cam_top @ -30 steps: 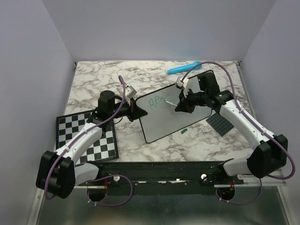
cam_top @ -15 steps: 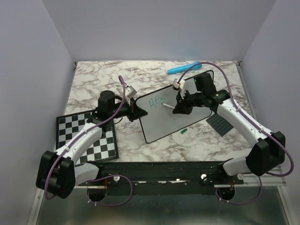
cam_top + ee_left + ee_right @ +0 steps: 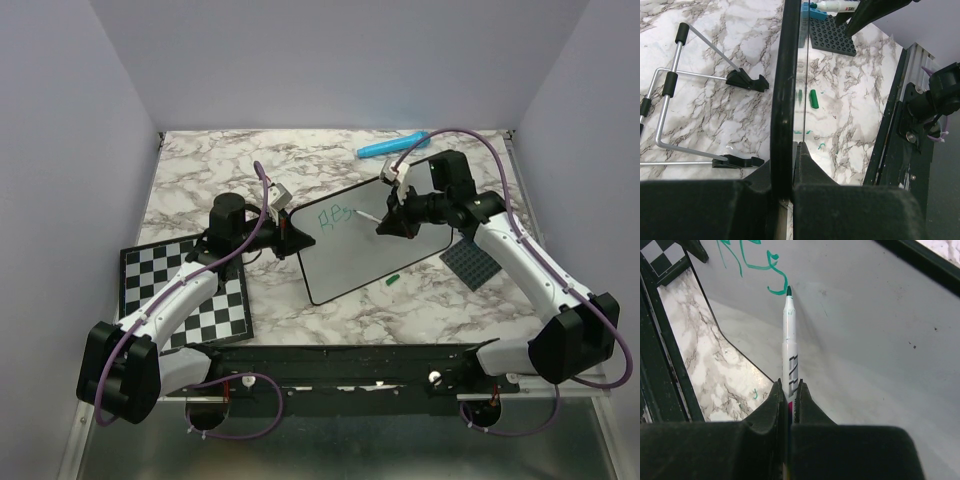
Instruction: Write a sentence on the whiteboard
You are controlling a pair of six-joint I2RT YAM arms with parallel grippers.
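Marble-look tabletop (image 3: 200, 180), boxed in by plain lilac walls (image 3: 330, 60). The whiteboard (image 3: 350, 265) sits mid-table, with a checkerboard (image 3: 150, 275) off to its left. The left gripper (image 3: 283, 235) is clamped on the board's left rim. The right gripper (image 3: 789, 390) is pinched tight on a marker (image 3: 788, 335), tip just off the board where the green sentence (image 3: 336, 215) ends, just a few letters.

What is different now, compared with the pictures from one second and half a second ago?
The right tool, shut on the marker, dipped toward the near left, then came back up and right. The sentence gained a stroke: its third letter now has a lower curl. The left tool stays clamped on the whiteboard, which has not moved, nor has the checkerboard.
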